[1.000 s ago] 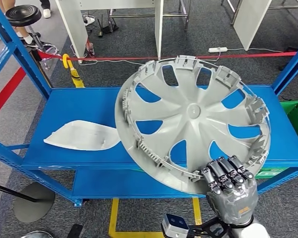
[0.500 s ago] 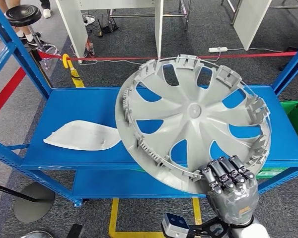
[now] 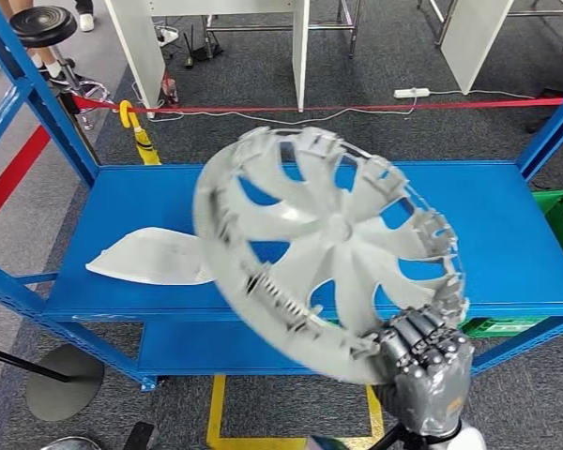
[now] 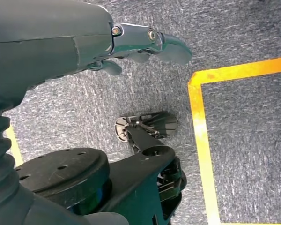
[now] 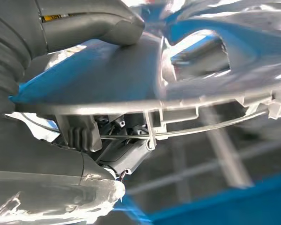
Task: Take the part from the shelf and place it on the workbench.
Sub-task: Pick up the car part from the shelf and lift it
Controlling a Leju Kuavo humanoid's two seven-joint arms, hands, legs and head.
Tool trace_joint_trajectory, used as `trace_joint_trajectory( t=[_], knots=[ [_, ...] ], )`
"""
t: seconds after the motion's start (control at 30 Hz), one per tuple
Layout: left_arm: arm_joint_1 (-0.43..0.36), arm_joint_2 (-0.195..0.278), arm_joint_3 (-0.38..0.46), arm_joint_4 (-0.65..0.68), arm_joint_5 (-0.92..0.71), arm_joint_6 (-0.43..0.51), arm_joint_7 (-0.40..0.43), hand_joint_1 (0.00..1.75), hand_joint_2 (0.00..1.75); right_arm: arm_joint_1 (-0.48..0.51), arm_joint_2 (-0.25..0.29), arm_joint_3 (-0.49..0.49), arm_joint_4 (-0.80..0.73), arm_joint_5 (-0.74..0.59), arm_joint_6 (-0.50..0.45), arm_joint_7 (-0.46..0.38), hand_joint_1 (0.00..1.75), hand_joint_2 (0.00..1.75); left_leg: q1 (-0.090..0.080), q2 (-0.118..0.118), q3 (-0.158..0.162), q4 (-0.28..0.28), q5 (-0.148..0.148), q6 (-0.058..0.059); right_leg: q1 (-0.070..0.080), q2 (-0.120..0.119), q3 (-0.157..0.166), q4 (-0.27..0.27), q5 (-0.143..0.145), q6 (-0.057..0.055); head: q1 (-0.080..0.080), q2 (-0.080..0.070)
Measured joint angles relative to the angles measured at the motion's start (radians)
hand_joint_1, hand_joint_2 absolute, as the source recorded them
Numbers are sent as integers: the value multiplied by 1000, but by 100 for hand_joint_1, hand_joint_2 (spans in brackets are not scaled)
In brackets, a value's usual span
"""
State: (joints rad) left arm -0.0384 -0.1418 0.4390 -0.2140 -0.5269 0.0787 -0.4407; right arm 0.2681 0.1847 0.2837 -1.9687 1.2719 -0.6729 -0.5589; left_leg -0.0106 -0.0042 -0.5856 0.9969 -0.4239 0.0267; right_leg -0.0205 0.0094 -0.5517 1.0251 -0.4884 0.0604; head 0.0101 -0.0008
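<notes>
Compared with the earlier head views, the large grey plastic wheel cover with spoke-shaped openings (image 3: pixel 331 248) sits further left and lower in the picture, and it is blurred by motion. The right hand (image 3: pixel 424 361) has shifted with it, while the blue metal shelf (image 3: pixel 159 202) keeps its place.

The right hand's fingers (image 3: pixel 413 337) curl over the near rim of the cover; in the right wrist view the thumb (image 5: pixel 96 23) lies on one face and the fingers (image 5: pixel 79 136) press from the other, so the cover (image 5: pixel 203 75) is gripped at a single point on its edge. The cover is tilted and appears lifted off the shelf deck, beside a flat white plastic sheet (image 3: pixel 147 255) lying on the shelf.

The left hand (image 4: pixel 139 44) hangs over grey carpet with its fingers apart, holding nothing.

Handling note: a wide disc held at one rim point probably levers hard on the grip. The carry is best done slowly, with the grip kept firm, the far edge kept off the blue shelf posts (image 3: pixel 49 117), and the cover levelled before it is set down on the surface.
</notes>
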Motion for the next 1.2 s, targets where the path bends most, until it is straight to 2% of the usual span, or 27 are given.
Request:
trace_joint_trajectory(
  t=[0.07,0.13,0.17,0.2,0.23,0.3,0.37,0.4,0.47,0.5,0.53,0.57,0.63,0.67,0.7,0.73,0.77,0.83,0.87,0.9,0.93,1.0,1.03,1.07,1.13,1.17,1.2],
  knots=[
    [-2,-4,3,0,-5,3,0,0,175,15,36,-41,19,-38,0,-106,175,175,8,3,3,-14,9,7,3,-2,-26,61,-47,4,3,0],
    [-3,-7,4,0,-15,8,4,0,175,26,56,-72,40,-51,0,-127,175,175,9,3,1,-15,11,9,3,-2,-77,188,-113,7,5,0],
    [-3,-8,4,0,-21,11,6,0,175,32,62,-85,51,-54,0,-129,175,175,9,3,-1,-15,13,8,2,-2,-96,240,-130,10,5,0],
    [-4,-8,4,0,-27,14,11,0,175,39,66,-95,60,-57,0,-132,175,175,10,3,-2,-15,14,6,1,-3,-101,259,-129,12,5,0],
    [-5,-9,4,0,-33,16,14,0,175,45,69,-104,68,-58,0,-133,175,175,11,3,-3,-14,16,4,1,-3,-86,237,-108,13,5,0],
    [-7,-10,4,0,-40,18,19,0,175,53,73,-119,83,-59,0,-133,175,175,14,3,-7,-10,20,-4,-2,-5,-14,104,-49,18,5,0],
    [-11,-10,4,-1,-45,20,21,0,175,59,76,-127,95,-52,0,-132,175,175,14,3,-13,-5,25,-17,-1,-2,38,7,-19,12,4,0],
    [-12,-10,4,-1,-47,21,21,0,175,61,76,-129,98,-43,0,-131,175,175,12,2,-17,-3,30,-24,1,1,43,-6,-19,6,3,0],
    [-14,-10,4,-2,-52,25,23,0,175,64,79,-136,100,-18,0,-129,175,175,13,2,-22,-2,39,-37,3,5,30,-2,-11,-12,2,0],
    [-14,-10,4,-2,-55,27,24,0,175,65,81,-141,99,-4,0,-130,175,175,15,2,-27,2,34,-43,3,4,24,-1,-6,-22,2,0],
    [-14,-10,4,-2,-57,30,26,0,175,66,84,-146,98,10,0,-132,175,175,16,2,-36,20,11,-48,2,4,17,-2,1,-32,1,0],
    [-14,-10,4,-2,-60,34,27,0,175,66,88,-150,97,22,0,-133,175,175,17,2,-52,58,-26,-53,2,3,8,-3,8,-40,-1,0],
    [-16,-10,4,-2,-65,38,31,0,175,67,93,-157,94,45,0,-132,175,175,18,2,-94,186,-119,-58,4,2,-10,-2,23,-49,-4,0],
    [-16,-10,4,-2,-68,39,34,0,175,68,95,-160,94,55,0,-130,175,175,18,2,-109,246,-147,-59,5,1,-20,-2,31,-51,-5,0],
    [-17,-10,4,-2,-70,40,37,0,175,68,95,-163,93,64,0,-126,175,175,18,2,-111,280,-154,-58,7,1,-30,-1,39,-51,-5,0],
    [-18,-10,4,-2,-72,41,39,0,175,69,96,-166,93,70,0,-122,175,175,17,2,-96,281,-141,-56,8,1,-40,-1,46,-50,-5,0],
    [-18,-10,4,-2,-74,43,40,0,175,70,96,-169,91,75,0,-118,175,175,17,2,-65,245,-115,-52,10,1,-48,-1,52,-49,-5,0],
    [-22,-10,4,-2,-78,49,41,0,175,71,96,-173,87,79,0,-112,175,175,16,2,31,110,-75,-45,12,2,-60,0,64,-42,-5,0],
    [-25,-11,4,-3,-78,51,41,0,175,72,97,-175,83,81,0,-109,175,175,14,0,70,47,-71,-41,13,2,-65,0,71,-36,-4,0],
    [-27,-12,4,-3,-80,54,41,0,175,71,97,-176,79,83,0,-106,175,175,12,-1,93,4,-73,-37,14,2,-69,0,78,-30,-4,0],
    [-29,-13,4,-4,-81,55,42,0,175,72,98,-177,76,86,0,-103,175,175,9,-2,100,-16,-77,-33,14,1,-73,-1,86,-24,-4,0],
    [-27,-14,5,-4,-84,57,43,0,175,74,98,-180,69,91,0,-95,175,175,8,-1,88,-22,-66,-19,10,1,-82,-2,92,-11,-5,0],
    [-26,-14,5,-4,-85,57,43,0,175,77,98,-181,67,93,0,-91,175,175,8,1,81,-23,-58,-10,8,0,-91,10,75,-6,-4,0],
    [-25,-14,5,-4,-85,57,44,0,175,80,98,-182,64,95,0,-89,175,175,9,2,73,-24,-49,-3,8,-1,-103,40,42,-2,-4,0],
    [-26,-15,6,-4,-86,56,43,0,175,83,98,-184,57,99,0,-85,175,175,8,3,54,-24,-33,6,8,-3,-138,156,-51,2,-1,0],
    [-26,-16,6,-4,-87,56,43,0,175,83,98,-185,54,101,0,-83,175,175,7,4,43,-23,-23,8,9,-2,-150,220,-84,3,-1,0],
    [-26,-17,6,-4,-89,56,43,0,175,84,98,-186,51,102,0,-81,175,175,5,4,31,-22,-14,8,9,-2,-152,264,-95,4,-1,0]
  ],
)
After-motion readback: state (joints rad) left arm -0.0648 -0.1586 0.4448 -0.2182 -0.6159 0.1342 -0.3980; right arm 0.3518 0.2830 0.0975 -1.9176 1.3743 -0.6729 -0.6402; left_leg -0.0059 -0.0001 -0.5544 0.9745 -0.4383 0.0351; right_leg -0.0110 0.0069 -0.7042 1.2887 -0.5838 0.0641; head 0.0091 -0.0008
